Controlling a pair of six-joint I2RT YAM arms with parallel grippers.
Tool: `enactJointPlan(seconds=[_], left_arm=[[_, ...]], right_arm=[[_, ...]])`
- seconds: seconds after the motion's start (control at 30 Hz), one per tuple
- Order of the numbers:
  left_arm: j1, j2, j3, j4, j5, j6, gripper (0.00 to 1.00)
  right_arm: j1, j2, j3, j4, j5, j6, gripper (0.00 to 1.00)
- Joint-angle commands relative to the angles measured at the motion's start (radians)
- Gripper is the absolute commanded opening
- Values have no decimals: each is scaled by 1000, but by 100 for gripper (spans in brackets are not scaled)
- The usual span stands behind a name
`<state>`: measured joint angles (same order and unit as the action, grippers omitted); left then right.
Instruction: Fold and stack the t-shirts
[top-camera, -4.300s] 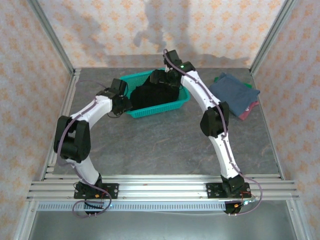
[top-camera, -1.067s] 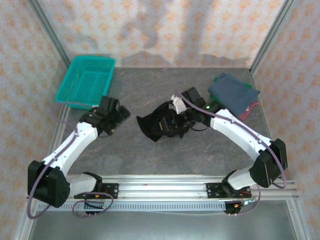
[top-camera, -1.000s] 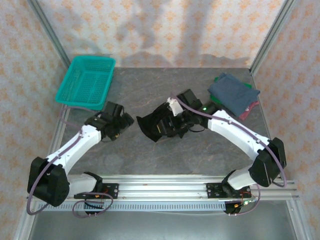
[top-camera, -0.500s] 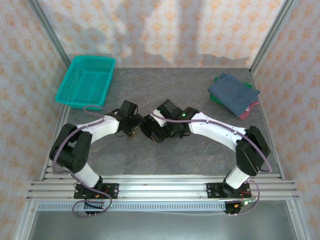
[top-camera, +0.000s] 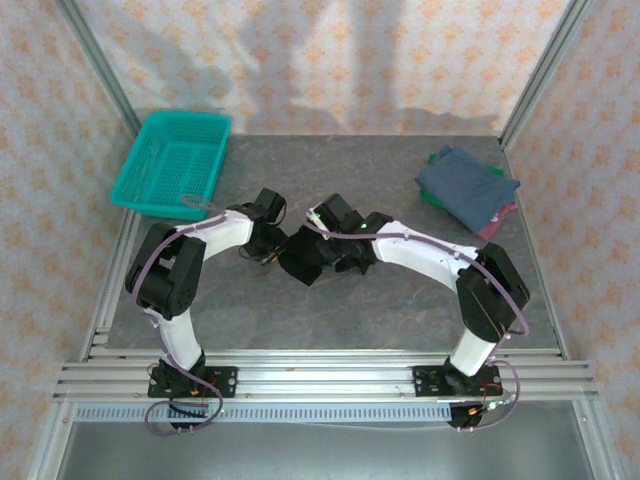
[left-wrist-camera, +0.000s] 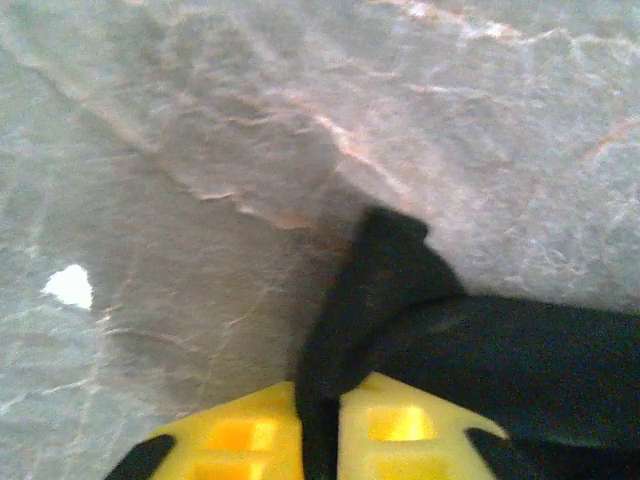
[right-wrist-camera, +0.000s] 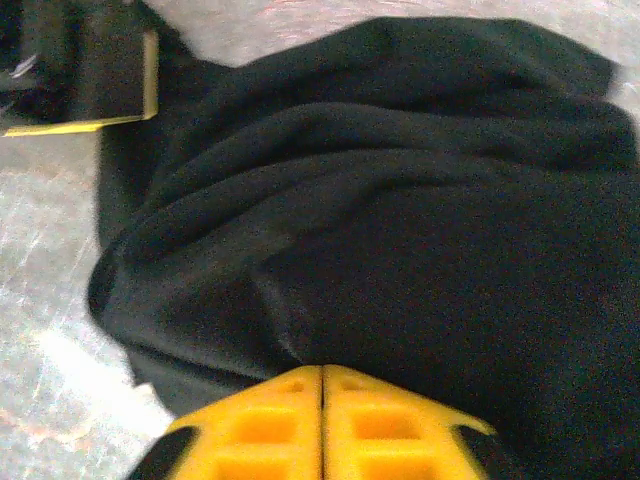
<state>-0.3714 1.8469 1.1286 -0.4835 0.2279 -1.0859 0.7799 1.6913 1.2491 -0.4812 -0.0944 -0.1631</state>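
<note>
Black t-shirt (top-camera: 303, 262) lay bunched at mid-bench (top-camera: 400, 320), not yet folded. Left gripper (left-wrist-camera: 320, 440) was clamped on a corner of its cloth, pinched between the yellow fingers (left-wrist-camera: 240, 435). Right gripper (right-wrist-camera: 322, 415) was closed tight against the shirt's body; whether cloth was caught could not be told. Folded stack (top-camera: 468, 185) sat well apart, right rear. Step judged: taking hold to spread the shirt. Next move calls for drawing the held points apart to flatten the cloth.

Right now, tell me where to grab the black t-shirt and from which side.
Pinch the black t-shirt by its protruding left fold, coming low from the left: it lies bunched, and that flap sticks out free. The left gripper is shut there.
</note>
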Motion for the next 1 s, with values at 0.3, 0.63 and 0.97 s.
enactJointPlan(seconds=[0.3, 0.63, 0.97], left_arm=[[41, -150, 84, 93, -131, 177, 0], [118, -408, 227, -6, -177, 310, 0], [124, -385, 219, -5, -63, 326, 0]], right_arm=[[-159, -267, 78, 8, -98, 164, 0], [-346, -403, 138, 32, -263, 284, 0], [-172, -172, 220, -247, -354, 76, 75]])
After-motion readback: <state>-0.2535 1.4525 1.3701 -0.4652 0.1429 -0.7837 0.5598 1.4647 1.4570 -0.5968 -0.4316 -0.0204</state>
